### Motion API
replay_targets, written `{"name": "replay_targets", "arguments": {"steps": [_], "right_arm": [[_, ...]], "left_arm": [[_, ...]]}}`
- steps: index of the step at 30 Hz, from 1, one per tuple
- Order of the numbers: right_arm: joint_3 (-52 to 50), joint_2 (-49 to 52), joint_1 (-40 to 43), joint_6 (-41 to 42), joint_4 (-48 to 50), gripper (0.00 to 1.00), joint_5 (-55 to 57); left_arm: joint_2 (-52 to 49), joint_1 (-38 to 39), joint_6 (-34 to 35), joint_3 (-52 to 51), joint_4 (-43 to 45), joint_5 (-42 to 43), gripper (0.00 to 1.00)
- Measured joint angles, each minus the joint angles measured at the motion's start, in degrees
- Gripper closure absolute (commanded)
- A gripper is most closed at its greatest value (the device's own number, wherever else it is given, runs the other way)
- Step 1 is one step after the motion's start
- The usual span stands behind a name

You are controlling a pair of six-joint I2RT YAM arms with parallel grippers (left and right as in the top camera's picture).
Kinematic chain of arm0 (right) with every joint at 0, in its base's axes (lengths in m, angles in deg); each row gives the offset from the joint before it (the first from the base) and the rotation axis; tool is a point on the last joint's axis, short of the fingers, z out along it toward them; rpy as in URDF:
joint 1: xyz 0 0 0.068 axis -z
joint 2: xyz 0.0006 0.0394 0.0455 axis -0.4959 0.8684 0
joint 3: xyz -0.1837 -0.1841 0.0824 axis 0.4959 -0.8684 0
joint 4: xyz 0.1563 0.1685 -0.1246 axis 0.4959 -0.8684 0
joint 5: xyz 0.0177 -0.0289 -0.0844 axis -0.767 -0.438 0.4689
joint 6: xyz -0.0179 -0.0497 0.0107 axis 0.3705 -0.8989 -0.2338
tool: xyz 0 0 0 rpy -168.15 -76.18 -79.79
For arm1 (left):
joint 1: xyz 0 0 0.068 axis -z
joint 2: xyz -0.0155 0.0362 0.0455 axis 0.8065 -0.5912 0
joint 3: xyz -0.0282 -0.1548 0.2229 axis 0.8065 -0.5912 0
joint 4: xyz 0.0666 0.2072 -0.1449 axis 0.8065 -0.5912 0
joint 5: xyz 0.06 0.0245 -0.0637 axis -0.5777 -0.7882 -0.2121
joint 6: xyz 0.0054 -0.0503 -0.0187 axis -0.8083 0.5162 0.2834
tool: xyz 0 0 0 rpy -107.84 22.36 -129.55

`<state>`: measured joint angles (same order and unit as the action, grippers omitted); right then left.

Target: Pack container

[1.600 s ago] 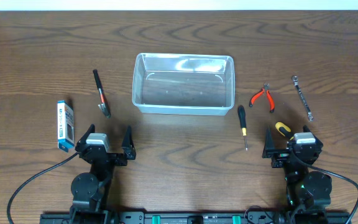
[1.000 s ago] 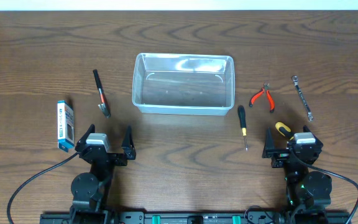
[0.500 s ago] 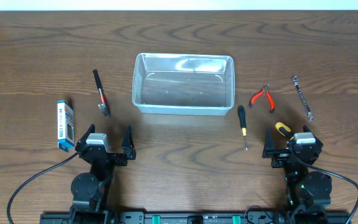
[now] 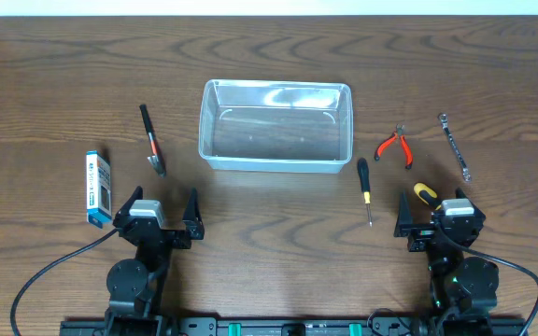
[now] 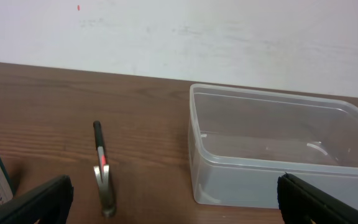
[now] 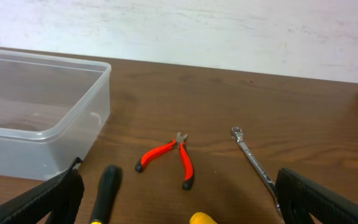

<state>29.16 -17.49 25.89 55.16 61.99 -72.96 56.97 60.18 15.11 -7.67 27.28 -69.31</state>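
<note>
Overhead: left gripper (image 4: 161, 203) and right gripper (image 4: 440, 207) stand wide open and empty, container (image 4: 204, 121) centred on the table (image 4: 278, 243), well apart from both; likely faults: flat wrench (image 4: 455, 147) slipping the pinch, or an arm nudging the light container.

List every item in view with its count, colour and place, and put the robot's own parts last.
container: one, clear, centre of the table, nothing in it
flat-bladed tool: one, black and red handle, left of the container
small box: one, blue and white, far left
screwdriver: one, black handle with a yellow band, right of the container's near corner
pliers: one, red handles, right of the container
wrench: one, silver, far right
yellow-handled tool: one, yellow and black, partly hidden beside the right gripper
table: one, dark brown wood
left gripper: one, black, near left, open
right gripper: one, black, near right, open
</note>
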Motion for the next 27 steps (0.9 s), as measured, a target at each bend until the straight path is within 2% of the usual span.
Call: {"name": "replay_targets", "arguments": {"steps": [8, 14, 18, 23, 27], "right_arm": [[0.0, 0.0, 0.0, 1.36, 0.04, 0.01, -0.7], [0.0, 0.0, 0.0, 13.57, 0.09, 0.01, -5.4], [0.52, 0.48, 0.0, 18.34, -0.26, 0.01, -9.46], [8.59, 5.49, 0.0, 18.49, -7.08, 0.01, -11.54], [19.56, 14.23, 0.0, 16.94, -15.23, 0.01, -12.28]], "left_arm": [[0.0, 0.0, 0.0, 0.0, 0.2, -0.42, 0.02], [-0.04, 0.0, 2.78, 0.24, -0.15, -0.55, 0.02], [-3.13, 0.0, 2.97, 4.28, -5.25, -1.2, 0.02], [-16.44, 0.0, 2.54, 23.04, -20.33, -5.84, 0.02], [-30.16, 0.0, 2.49, 41.11, -33.73, -8.37, 0.02]]}}
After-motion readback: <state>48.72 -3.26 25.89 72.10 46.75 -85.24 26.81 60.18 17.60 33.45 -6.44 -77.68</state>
